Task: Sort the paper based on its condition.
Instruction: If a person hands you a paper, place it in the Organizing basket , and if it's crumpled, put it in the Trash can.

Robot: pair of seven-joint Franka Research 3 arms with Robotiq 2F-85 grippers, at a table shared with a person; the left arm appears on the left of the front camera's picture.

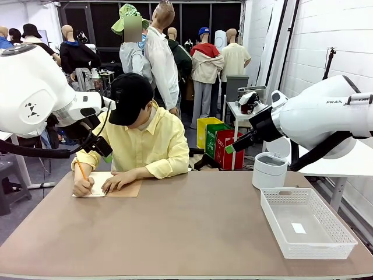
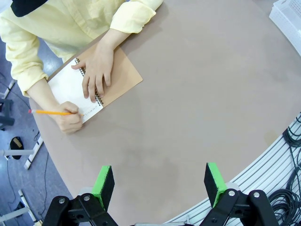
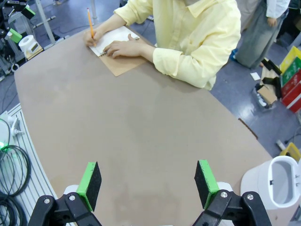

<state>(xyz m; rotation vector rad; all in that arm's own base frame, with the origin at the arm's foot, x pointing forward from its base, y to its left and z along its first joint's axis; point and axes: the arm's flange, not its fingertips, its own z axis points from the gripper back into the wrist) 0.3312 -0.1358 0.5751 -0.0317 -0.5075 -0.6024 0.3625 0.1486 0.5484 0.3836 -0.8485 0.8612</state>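
Basket (image 1: 320, 251) holding one small white slip (image 1: 298, 228), white bin (image 1: 269, 170) behind it, left tool (image 2: 159, 181) and right tool (image 3: 146, 181) both spread wide

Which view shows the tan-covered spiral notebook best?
The left wrist view: it looks down on the tan-covered spiral notebook, so page, wire spiral and cover are distinct. The front view shows it at a shallow angle; the right wrist view, small and far off.

We see a pale yellow shirt (image 1: 145, 146), black cap (image 1: 129, 96), orange pencil (image 2: 51, 112), tan notebook (image 2: 122, 77) with a white page (image 2: 66, 89), white mesh basket (image 1: 271, 220), plain brown table (image 1: 175, 233), and our black left gripper (image 2: 160, 182) with green pads (image 2: 104, 182).
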